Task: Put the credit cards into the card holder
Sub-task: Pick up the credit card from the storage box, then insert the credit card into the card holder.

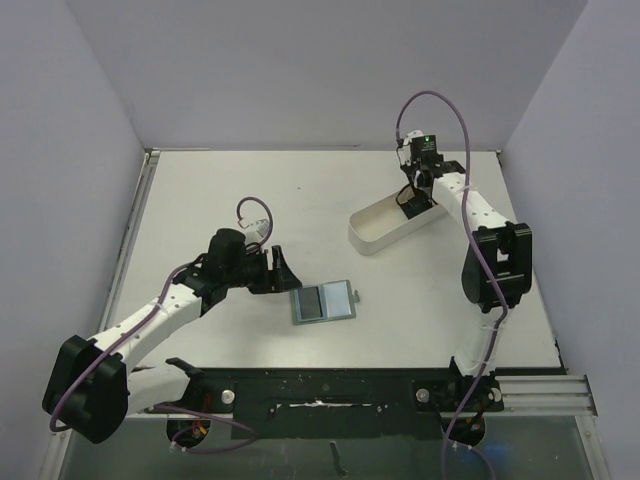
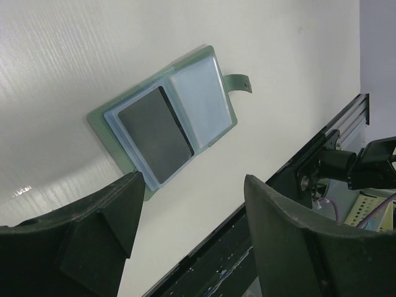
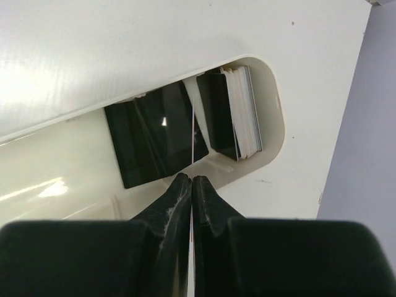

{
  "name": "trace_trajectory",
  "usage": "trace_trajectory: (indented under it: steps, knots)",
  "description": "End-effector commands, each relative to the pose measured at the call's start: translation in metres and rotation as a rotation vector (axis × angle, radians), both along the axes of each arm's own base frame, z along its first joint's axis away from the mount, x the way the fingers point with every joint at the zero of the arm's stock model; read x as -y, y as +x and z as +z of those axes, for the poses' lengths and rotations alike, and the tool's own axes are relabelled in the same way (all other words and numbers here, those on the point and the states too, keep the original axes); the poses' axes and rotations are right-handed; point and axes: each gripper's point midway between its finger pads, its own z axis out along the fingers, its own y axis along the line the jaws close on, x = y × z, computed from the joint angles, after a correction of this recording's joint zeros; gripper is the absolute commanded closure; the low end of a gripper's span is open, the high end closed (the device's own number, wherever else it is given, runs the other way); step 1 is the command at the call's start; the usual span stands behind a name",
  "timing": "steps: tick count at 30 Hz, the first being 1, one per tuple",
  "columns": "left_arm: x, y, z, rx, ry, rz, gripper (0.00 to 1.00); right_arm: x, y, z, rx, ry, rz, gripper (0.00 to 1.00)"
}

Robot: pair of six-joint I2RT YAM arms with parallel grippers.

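Observation:
The card holder (image 1: 322, 301) (image 2: 199, 99) lies open on the table, a black credit card (image 2: 154, 133) in one bluish pocket and its snap tab (image 2: 238, 83) sticking out. My left gripper (image 1: 283, 270) (image 2: 195, 179) hovers open just beside the holder, nothing between its fingers. My right gripper (image 1: 414, 200) (image 3: 191, 179) is over the far end of the white tray (image 1: 380, 232) (image 3: 275, 124), shut on a credit card (image 3: 193, 139) seen edge-on as a thin pale line. Below it, loose black cards (image 3: 154, 139) and a leaning stack (image 3: 238, 114) rest in the tray.
The black rail (image 1: 330, 385) (image 2: 297, 179) runs along the table's near edge. Grey walls enclose the table on three sides.

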Motion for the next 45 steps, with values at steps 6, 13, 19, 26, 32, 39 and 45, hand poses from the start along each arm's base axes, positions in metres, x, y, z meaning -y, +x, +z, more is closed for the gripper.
trace_trajectory:
  steps: [6,13,19,26,32,39,45]
  knots:
    - [0.010,0.009,0.038,0.072,-0.104,0.003,0.39,-0.071,-0.060,0.086,0.112,0.367,0.031,1.00]
    - [0.018,0.005,0.062,0.081,-0.217,0.003,0.42,-0.124,-0.124,0.112,0.168,0.679,0.141,1.00]
    - [0.025,0.004,0.081,0.082,-0.359,0.033,0.44,-0.182,-0.183,0.135,0.170,1.048,0.329,1.00]
    - [0.030,0.002,0.116,0.104,-0.562,0.048,0.50,-0.219,-0.240,0.150,0.123,1.397,0.452,1.00]
    - [0.035,-0.005,0.145,0.105,-0.728,0.010,0.52,-0.240,-0.274,0.147,0.004,1.637,0.527,1.00]
    - [0.034,-0.006,0.153,0.125,-0.763,0.008,0.53,-0.260,-0.294,0.145,-0.072,1.687,0.582,1.00]
    - [0.034,-0.007,0.149,0.117,-0.763,0.013,0.61,-0.269,-0.296,0.134,-0.092,1.667,0.574,1.00]
